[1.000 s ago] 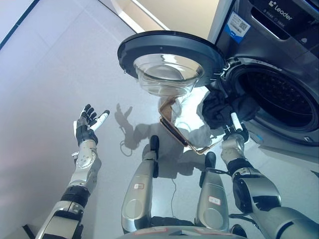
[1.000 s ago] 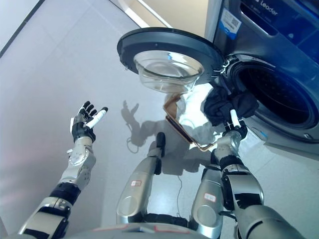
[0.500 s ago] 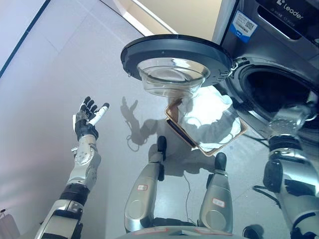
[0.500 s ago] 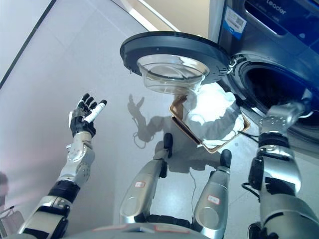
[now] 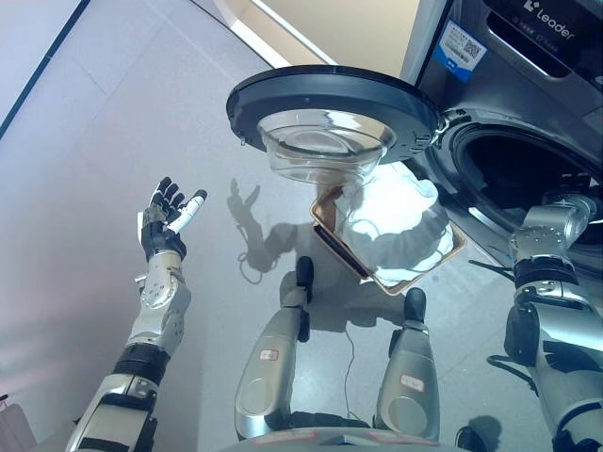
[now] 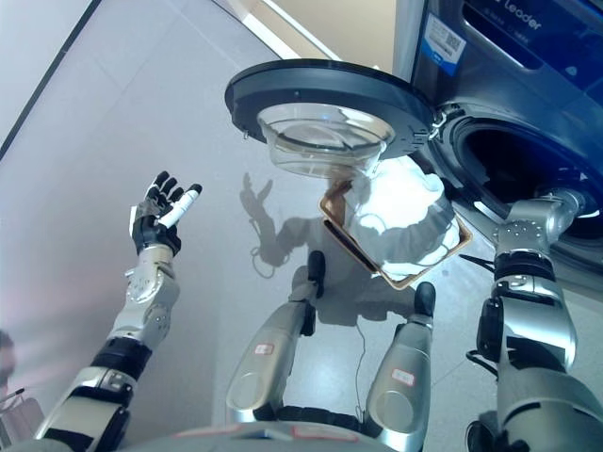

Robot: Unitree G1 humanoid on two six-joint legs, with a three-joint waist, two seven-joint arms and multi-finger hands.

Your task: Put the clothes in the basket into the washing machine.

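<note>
The washing machine (image 5: 490, 56) stands at the right with its round door (image 5: 330, 99) swung open over the floor. Its drum opening (image 5: 523, 174) is dark, and no garment shows inside. The basket (image 5: 341, 256), brown-rimmed with white cloth (image 5: 391, 226) in it, sits on the floor below the door. My right arm reaches into the drum mouth; the right hand (image 6: 573, 202) is inside the opening with its fingers hidden. My left hand (image 5: 168, 221) is open and empty, raised over the floor far to the left.
The open door overhangs the basket's far side. Grey floor stretches to the left, with a pale wall base (image 5: 264, 38) at the top.
My right hand has carried a dark garment from above the basket into the drum; the garment no longer shows. The view has shifted slightly. The left hand has held still.
</note>
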